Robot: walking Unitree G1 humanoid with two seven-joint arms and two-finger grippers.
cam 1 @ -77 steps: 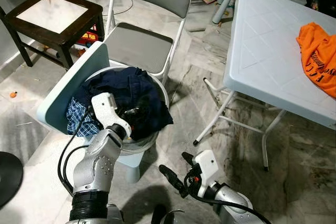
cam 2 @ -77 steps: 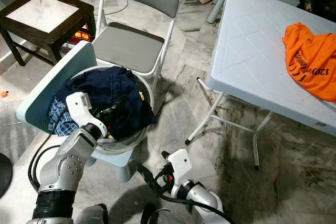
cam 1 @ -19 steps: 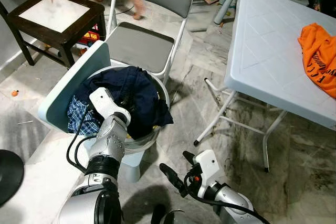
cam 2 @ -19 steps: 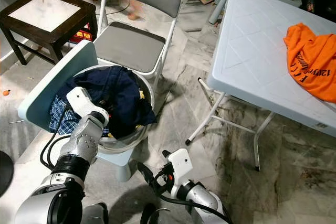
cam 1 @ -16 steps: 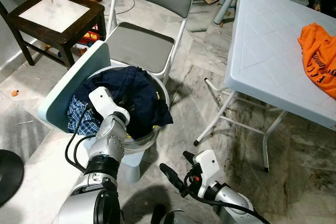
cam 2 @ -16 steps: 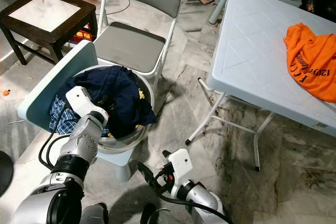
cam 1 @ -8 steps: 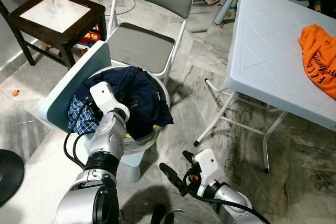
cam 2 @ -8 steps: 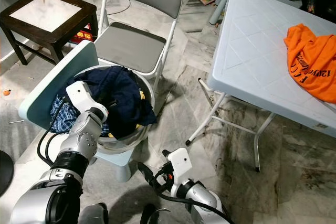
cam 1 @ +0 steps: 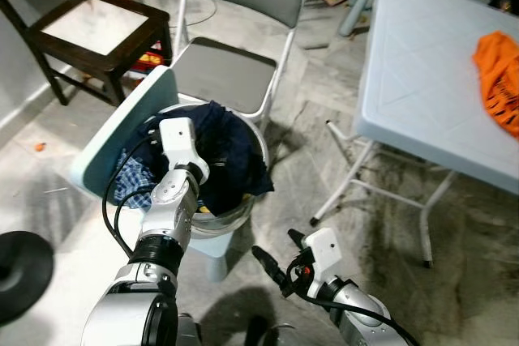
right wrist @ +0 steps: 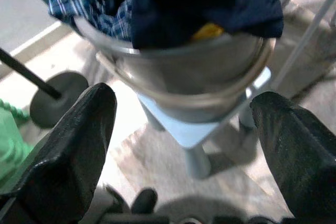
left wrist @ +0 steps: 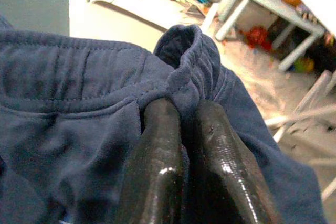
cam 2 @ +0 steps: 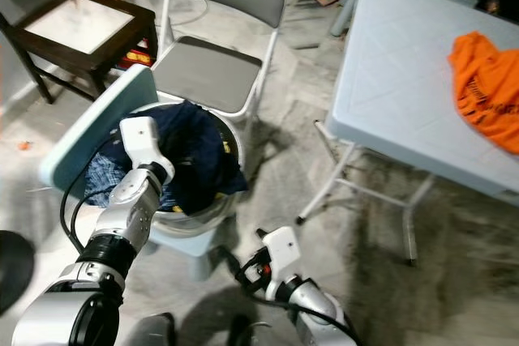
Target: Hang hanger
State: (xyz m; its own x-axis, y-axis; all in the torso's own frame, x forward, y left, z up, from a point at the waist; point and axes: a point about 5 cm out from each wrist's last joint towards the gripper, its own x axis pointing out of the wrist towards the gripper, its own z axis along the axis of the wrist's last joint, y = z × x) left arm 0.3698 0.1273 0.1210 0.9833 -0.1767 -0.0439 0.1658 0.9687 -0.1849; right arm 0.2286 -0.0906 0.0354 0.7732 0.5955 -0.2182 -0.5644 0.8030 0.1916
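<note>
- Left eye view: the left tool (cam 1: 212,169) is reached into a metal basin (cam 1: 243,204) of laundry that rests on a pale blue stool (cam 1: 207,245), with a dark navy garment (cam 1: 235,155) heaped on top and a checked cloth (cam 1: 130,184) at the left. A grey folding chair (cam 1: 235,38) stands beyond it, and a pale counter (cam 1: 422,79) at the right carries an orange shirt (cam 1: 499,70). The right tool (cam 1: 280,261) hangs low near the floor, with nothing in it.
- Right eye view: the same layout is seen; no hanger can be made out anywhere, so the place of the task's thing cannot be told.
- Left wrist view: the two black fingers (left wrist: 157,166) are pressed nearly together, with a fold of the navy garment's hem pinched between them.
- Right wrist view: the right tool's fingers (right wrist: 73,135) are spread wide, facing the basin and stool from below.
- Risk, as judged: if the garment is lifted, the thin pinch may slip, or other laundry may be dragged out over the basin rim; the basin could also be tipped off the small stool.
</note>
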